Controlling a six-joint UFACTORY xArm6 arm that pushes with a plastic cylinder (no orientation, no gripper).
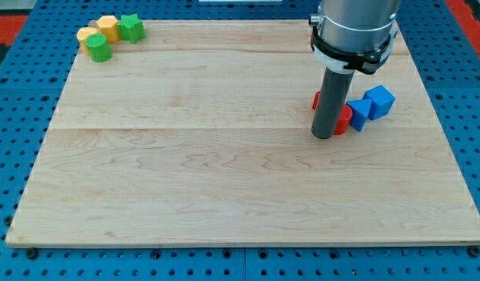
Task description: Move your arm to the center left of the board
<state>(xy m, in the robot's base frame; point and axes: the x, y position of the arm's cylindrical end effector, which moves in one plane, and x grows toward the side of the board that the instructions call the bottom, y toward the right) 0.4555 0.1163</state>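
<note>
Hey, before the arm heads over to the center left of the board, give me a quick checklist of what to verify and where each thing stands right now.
1. Tip location: my tip sits right of the board's middle, not at center left. Not ok yet.
2. Path leftward across the wooden board: no blocks lie between the tip and center left. Ok.
3. Red blocks right beside the rod, one on its right, one just behind it and slightly left: moving left should leave them behind. Ok.
4. Blue blocks: further right, away from the path. Ok.
5. Green and yellow cluster at the top left corner: above the target area. Ok.
6. Whether the tip touches a red block: cannot tell.
</note>
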